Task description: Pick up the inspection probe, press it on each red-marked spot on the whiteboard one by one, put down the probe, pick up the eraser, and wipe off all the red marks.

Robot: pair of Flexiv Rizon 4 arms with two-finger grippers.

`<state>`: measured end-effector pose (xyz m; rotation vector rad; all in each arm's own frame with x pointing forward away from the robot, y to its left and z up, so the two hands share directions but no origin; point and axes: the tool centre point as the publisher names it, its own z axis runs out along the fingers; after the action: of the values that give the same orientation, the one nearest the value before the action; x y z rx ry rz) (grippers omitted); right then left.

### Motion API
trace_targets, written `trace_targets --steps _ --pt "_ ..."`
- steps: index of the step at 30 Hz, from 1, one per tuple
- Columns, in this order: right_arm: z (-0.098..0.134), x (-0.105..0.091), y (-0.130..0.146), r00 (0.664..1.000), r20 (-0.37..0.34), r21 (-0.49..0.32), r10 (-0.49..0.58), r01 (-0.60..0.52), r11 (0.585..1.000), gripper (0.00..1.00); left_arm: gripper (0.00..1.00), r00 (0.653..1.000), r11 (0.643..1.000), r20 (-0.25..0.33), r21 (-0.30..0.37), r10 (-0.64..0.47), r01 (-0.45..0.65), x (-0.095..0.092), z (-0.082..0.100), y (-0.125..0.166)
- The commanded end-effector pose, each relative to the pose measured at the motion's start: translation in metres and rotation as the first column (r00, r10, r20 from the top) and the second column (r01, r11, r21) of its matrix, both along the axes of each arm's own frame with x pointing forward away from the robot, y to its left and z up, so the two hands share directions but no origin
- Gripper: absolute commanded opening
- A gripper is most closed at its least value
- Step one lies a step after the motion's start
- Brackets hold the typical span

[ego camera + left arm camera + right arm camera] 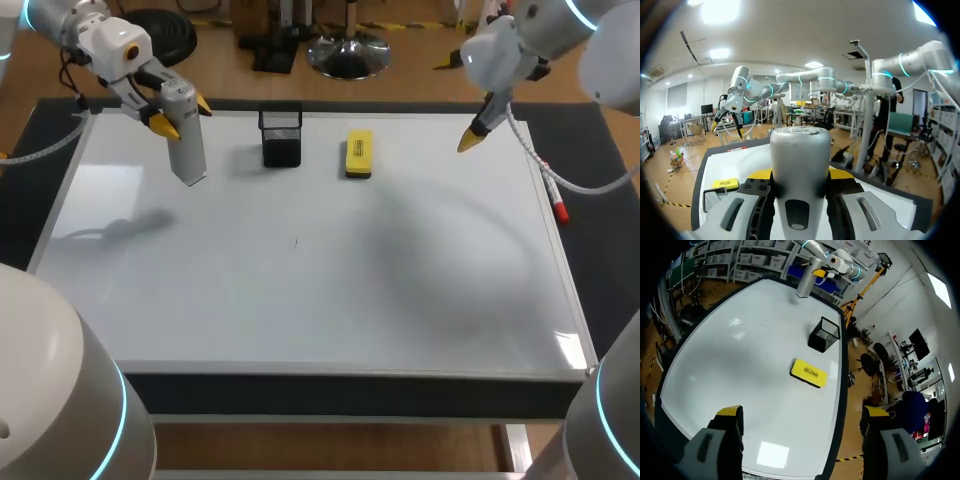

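Grey probe [187,150], upright with its tip down, sits clamped in the left gripper [184,115] above the whiteboard's [300,300] far left; the right gripper [470,138], fingers spread and empty, hovers nearer the eraser [358,154].

Open room across the near and middle whiteboard; things crowd only its far edge and right edge.

The whiteboard [300,300] lies bare from its near edge to past the middle, passable from either side. At the far edge a black mesh cup [281,137] stands near a yellow eraser [358,155], with a narrow gap between them. Over the far left corner hangs the left tool [184,115], clamped on a grey probe [187,150] that points down. The right tool [470,138] hangs over the far right corner, fingers spread. A marker [556,200] lies along the right edge.
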<state>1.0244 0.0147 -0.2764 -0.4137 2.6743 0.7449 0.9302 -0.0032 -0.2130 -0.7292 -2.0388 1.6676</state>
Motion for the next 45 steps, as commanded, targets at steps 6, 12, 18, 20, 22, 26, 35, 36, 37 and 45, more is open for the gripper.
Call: trace_targets --steps 6,12,18,20,22,26,35,36,37,45 --pt "0.0 0.001 0.0 1.0 -0.001 -0.003 0.001 -0.001 1.0 1.0 0.0 0.997 0.997 -0.006 0.021 0.08 -0.08 0.017 0.015 -0.019" --pt "0.0 0.001 0.0 1.0 -0.001 -0.003 0.001 -0.001 1.0 1.0 0.0 0.974 0.974 -0.026 0.033 0.223 -0.222 0.025 0.026 -0.022" --pt "0.0 0.001 0.0 1.0 -0.001 -0.003 0.001 -0.001 1.0 1.0 0.0 0.943 0.942 -0.026 0.048 0.333 -0.331 0.035 0.035 -0.027" --pt "0.0 0.001 0.0 1.0 -0.001 -0.003 0.001 -0.001 1.0 1.0 0.0 0.934 0.934 -0.029 0.043 0.357 -0.356 0.038 0.039 -0.03" --pt "0.0 0.001 0.0 1.0 -0.001 -0.003 0.001 -0.001 1.0 1.0 0.0 0.925 0.925 -0.022 0.049 0.379 -0.377 0.042 0.044 -0.033" --pt "0.0 0.001 0.0 1.0 -0.001 -0.003 0.001 -0.001 1.0 1.0 0.0 0.918 0.916 0.006 0.052 0.398 -0.397 0.05 0.055 -0.04" --pt "0.0 0.001 0.0 1.0 -0.001 -0.003 0.001 -0.001 1.0 1.0 0.0 0.876 0.875 0.001 0.03 0.483 -0.483 0.068 0.071 -0.054" --pt "0.0 0.001 0.0 1.0 -0.001 -0.003 0.001 -0.001 1.0 1.0 0.0 0.867 0.867 0.004 0.033 0.498 -0.498 0.07 0.072 -0.056" --pt "0.0 0.001 0.0 1.0 -0.001 -0.003 0.001 -0.001 1.0 1.0 0.0 0.863 0.863 -0.002 0.023 0.505 -0.505 0.072 0.074 -0.057" --pt "0.0 0.001 0.0 1.0 -0.001 -0.003 0.001 -0.001 1.0 1.0 0.0 0.827 0.826 -0.009 -0.008 0.563 -0.563 0.088 0.08 -0.07"
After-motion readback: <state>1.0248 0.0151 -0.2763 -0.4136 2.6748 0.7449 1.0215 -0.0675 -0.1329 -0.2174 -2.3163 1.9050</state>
